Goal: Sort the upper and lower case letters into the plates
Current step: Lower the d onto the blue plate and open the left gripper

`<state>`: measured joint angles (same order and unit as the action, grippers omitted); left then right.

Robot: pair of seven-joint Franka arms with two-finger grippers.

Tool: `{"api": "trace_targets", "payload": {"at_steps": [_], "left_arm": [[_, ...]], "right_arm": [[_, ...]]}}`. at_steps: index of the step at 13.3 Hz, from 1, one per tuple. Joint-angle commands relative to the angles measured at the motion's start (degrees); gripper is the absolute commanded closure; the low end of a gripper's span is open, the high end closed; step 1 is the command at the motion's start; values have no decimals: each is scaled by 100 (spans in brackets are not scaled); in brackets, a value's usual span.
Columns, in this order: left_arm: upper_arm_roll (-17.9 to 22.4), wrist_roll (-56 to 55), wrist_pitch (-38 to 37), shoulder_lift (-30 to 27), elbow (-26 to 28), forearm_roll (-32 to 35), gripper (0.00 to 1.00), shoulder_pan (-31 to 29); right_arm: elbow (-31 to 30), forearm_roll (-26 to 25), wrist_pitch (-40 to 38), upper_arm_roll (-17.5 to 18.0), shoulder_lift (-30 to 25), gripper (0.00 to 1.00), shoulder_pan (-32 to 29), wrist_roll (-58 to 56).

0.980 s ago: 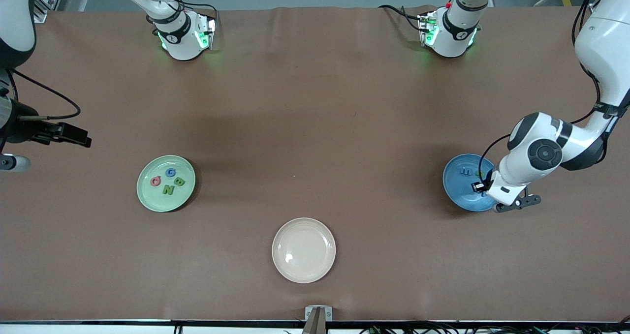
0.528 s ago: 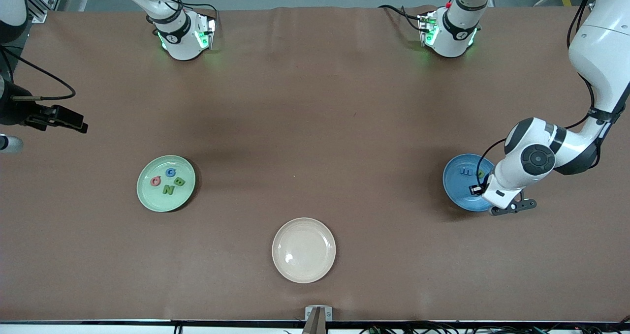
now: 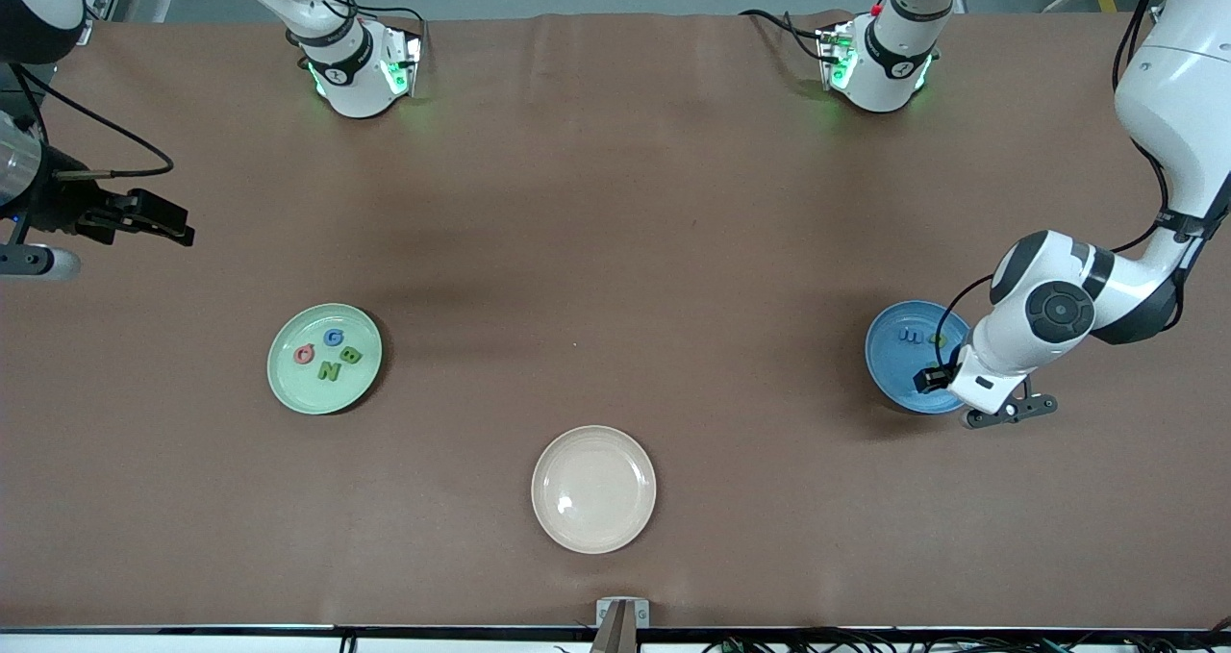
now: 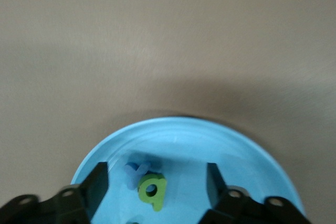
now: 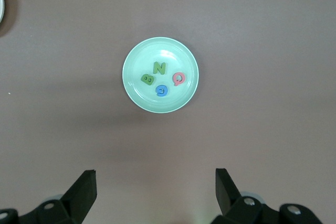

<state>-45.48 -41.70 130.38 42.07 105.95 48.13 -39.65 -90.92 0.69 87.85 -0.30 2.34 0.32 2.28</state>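
Note:
The blue plate [image 3: 890, 369] lies toward the left arm's end of the table. It holds a blue letter m [image 3: 910, 335] and a green letter [image 3: 938, 339]. My left gripper [image 3: 931, 380] hangs open and empty just over it. In the left wrist view its jaws [image 4: 156, 178] stand wide on either side of a green q [image 4: 152, 192] and a blue y [image 4: 135, 172], which lie on the plate [image 4: 210, 140]. The mint green plate [image 3: 293, 384] holds several capital letters [image 3: 330, 355]. My right gripper [image 3: 178, 233] is open and empty, high over the table at the right arm's end. The right wrist view [image 5: 155, 181] shows the mint plate [image 5: 132, 61] far below.
An empty cream-beige plate [image 3: 593, 489] lies nearest the front camera, midway between the two sorting plates. The arm bases [image 3: 361, 66] stand along the table edge farthest from the front camera. Brown table cover spreads between the plates.
My left gripper has shifted slightly over the blue plate. My right gripper has moved away from the front camera and a little toward the table's middle.

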Motion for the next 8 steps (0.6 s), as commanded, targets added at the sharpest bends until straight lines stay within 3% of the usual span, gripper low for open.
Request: {"api": "trace_targets", "payload": {"at_steps": [1, 8], "left_arm": [[-198, -23, -258, -576, 57, -276, 0, -34], [-277, 39, -417, -771, 57, -463, 0, -34]], "right_arm": [[-286, -51, 109, 12, -251, 0, 3, 36], [-637, -16, 109, 12, -707, 0, -120, 36]]}}
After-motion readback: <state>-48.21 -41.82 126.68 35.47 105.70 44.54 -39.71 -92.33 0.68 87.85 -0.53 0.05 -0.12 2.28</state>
